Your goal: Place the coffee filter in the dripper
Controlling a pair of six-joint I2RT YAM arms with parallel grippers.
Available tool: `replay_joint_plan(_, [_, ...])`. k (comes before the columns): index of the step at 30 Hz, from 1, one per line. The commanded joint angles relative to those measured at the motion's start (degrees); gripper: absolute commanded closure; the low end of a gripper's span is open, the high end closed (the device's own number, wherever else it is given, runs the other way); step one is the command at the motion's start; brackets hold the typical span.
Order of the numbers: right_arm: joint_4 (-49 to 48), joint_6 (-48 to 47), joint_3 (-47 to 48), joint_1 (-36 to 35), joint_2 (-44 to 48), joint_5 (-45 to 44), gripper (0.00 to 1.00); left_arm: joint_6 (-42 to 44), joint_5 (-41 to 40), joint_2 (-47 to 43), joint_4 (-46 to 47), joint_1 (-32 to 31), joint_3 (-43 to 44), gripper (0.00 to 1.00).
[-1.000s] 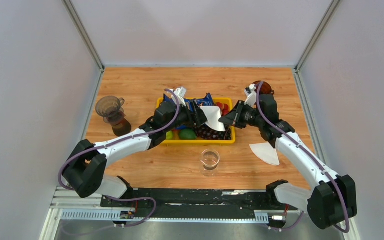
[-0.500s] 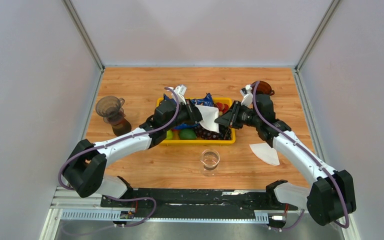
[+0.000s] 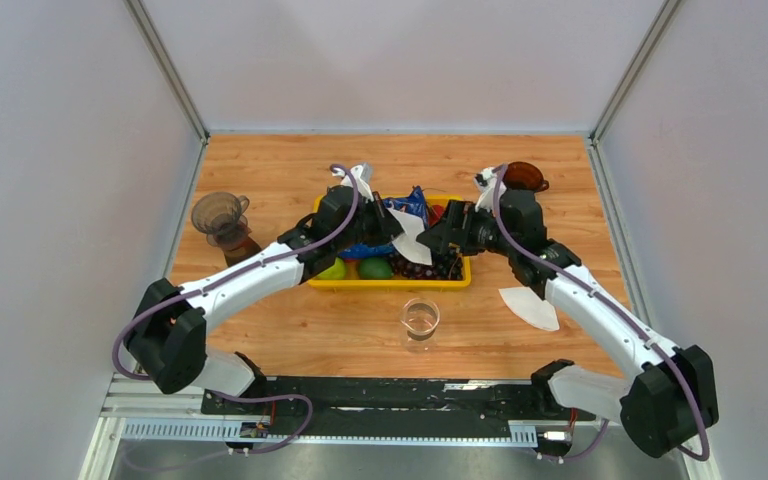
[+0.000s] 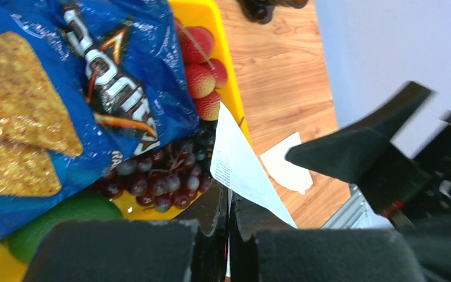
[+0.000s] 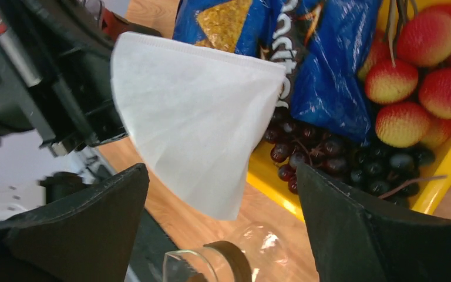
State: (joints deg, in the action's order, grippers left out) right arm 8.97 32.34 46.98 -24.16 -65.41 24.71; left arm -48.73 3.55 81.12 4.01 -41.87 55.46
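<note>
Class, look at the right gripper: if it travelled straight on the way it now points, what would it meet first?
Most likely the coffee filter, held by the left gripper, straight ahead of the right gripper; exact depth is unclear.

Legible text: one instance | carrier: blue chip bag (image 4: 94, 88), at far side of yellow tray (image 4: 210, 13) | content: brand lettering, partly shown, reads Doritos | orientation: sideways in left wrist view

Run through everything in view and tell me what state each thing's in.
Coffee filter, folded flat, held aloft.
Left fingers, shut on the coffee filter.
Right fingers, open.
Spare filter, lying flat on the table.
Dripper, upright, no filter inside.
Glass, upright, looks empty.
</note>
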Motion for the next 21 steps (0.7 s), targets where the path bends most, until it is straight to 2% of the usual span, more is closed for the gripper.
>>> replay_joint_plan(1, [-2.12, -15.47, 4.36, -8.05, 3.71, -9.39, 0.0, -0.24, -3.32, 0.95, -10.43, -0.23, 4.47, 1.0])
replay_joint_plan(5, [-4.15, -27.81, 3.81, -19.0, 5.58, -26.24, 0.0, -0.19, -3.38, 1.84, -12.66, -0.17, 5.8, 1.0])
replay_joint_plan(8, [-6.28, -31.97, 3.1, -23.12, 5.46, -33.34, 0.01, 0.21, -2.56, 2.31, -13.91, -0.21, 6.92, 1.0])
replay_joint_plan(11, [-6.51, -34.87, 3.54, -24.04, 4.14, -35.75, 0.03, 0.09, -2.23, 2.11, -14.38, -0.21, 7.07, 1.0])
replay_joint_plan(21, [-7.44, -39.02, 3.81, -26.74, -2.51, -36.07, 0.11, 0.31, -2.39, 2.05, -15.81, -0.19, 8.09, 1.0])
